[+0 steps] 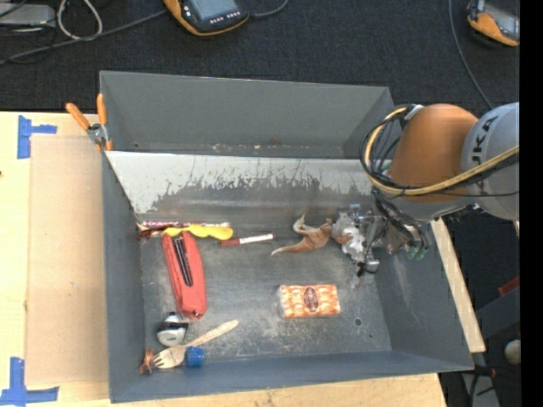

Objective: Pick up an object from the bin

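- Grey metal bin (254, 367), scuffed floor, sloped walls.
- Arm with a smooth, rounded orange cover (433, 151) and looped cables reached in from the view's right.
- Gripper (366, 261) hung low over the bin's right part; open or closed could not be told.
- Long red case (185, 274), glossy plastic, lay well apart at the left.
- Brown toy animal (310, 237), thin tail, bent limbs, matte plastic, lay on the floor just beside the gripper on the view's left; contact unclear.
- Flat rectangular packet (310, 301), orange-and-white pattern, lay near the gripper, toward the front.
- Pale wooden fork (193, 346) lay at the front left.
- Yellow strip (199, 229) lay above the case.
- Small blue ball (195, 358) lay beside the fork.
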Controlling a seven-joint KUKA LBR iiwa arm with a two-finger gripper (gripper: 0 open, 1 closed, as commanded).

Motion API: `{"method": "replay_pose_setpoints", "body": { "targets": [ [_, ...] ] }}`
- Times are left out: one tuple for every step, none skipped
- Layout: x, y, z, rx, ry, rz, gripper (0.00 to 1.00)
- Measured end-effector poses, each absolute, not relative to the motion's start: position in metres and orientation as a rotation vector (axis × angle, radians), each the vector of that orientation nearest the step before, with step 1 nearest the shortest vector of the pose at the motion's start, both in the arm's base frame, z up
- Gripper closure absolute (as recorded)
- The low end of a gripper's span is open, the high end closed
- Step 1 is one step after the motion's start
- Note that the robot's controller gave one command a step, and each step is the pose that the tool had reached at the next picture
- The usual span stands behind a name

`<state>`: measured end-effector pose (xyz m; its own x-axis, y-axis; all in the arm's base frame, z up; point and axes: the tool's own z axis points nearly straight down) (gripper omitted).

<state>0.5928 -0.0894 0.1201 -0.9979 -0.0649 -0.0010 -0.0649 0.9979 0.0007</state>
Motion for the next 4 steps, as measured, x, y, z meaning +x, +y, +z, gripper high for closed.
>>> {"method": "replay_pose_setpoints", "body": {
  "targets": [
    [0.613,-0.089,0.112,-0.123,3.132,-0.004,0.0],
    [0.567,-0.058,0.082,-0.256,3.128,0.0,0.0],
    [0.546,-0.057,0.07,-0.355,3.106,-0.007,0.0],
    [0.515,-0.02,0.07,-0.392,3.114,-0.001,0.0]
  ]
}}
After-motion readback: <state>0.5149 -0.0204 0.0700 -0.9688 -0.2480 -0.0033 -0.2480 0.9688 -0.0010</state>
